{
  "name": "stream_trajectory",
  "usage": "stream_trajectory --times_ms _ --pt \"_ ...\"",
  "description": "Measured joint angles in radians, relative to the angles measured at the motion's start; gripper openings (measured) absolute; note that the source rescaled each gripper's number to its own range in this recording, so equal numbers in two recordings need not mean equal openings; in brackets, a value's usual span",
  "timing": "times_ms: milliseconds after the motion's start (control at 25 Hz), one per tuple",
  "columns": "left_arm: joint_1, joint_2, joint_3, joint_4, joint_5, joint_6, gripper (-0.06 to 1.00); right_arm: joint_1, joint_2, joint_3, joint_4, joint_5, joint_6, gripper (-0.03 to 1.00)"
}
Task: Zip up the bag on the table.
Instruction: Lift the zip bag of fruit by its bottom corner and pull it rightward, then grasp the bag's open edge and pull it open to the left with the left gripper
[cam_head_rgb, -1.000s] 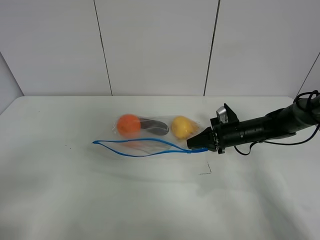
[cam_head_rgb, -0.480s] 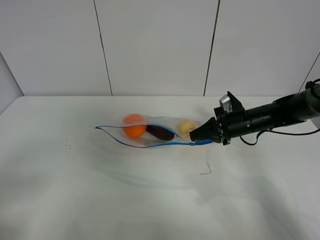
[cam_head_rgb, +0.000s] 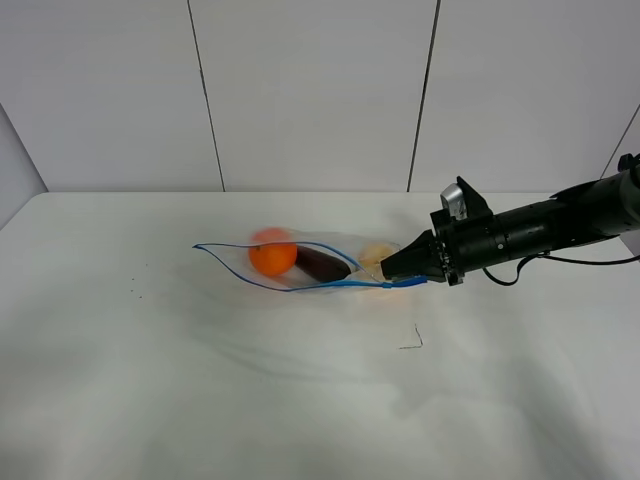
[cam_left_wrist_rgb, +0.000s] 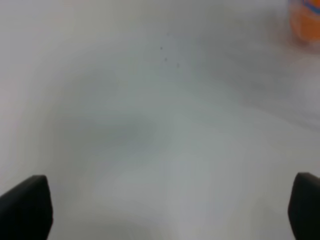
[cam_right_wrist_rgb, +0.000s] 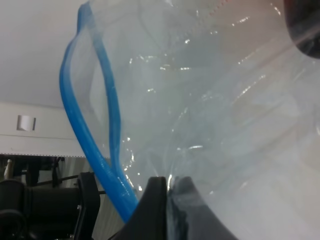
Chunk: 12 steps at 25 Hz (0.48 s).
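Clear bag (cam_head_rgb: 330, 255) mid-tabletop (cam_head_rgb: 150, 380), blue zipper edge (cam_head_rgb: 290, 288) gaping along its front, right fingers (cam_head_rgb: 402, 268) clenched on its right-hand corner, left fingers (cam_left_wrist_rgb: 25, 205) released, spread wide above white tabletop, broad surface all round.

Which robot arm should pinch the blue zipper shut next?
Probably the left. The left gripper is open and free, though not at the bag yet; the right gripper is shut on the bag's corner, holding it.

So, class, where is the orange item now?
In the exterior high view the orange item sits inside the bag, left of centre on the table, beside the dark purple item, at the end opposite the right gripper.
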Motion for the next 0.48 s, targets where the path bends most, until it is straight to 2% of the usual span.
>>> stream_trajectory --times_ms 120,240,480 --pt "0.000 0.123 -0.026 -0.097 -0.056 0.043 0.93 0.000 0.000 0.000 -0.002 0.000 0.009 0.00" --pt "0.000 0.305 -0.090 -0.205 -0.092 0.155 0.92 0.000 0.000 0.000 -0.008 0.000 0.012 0.00" --pt "-0.003 0.632 -0.307 -0.285 -0.118 0.443 0.89 0.000 0.000 0.000 -0.013 0.000 0.019 0.00"
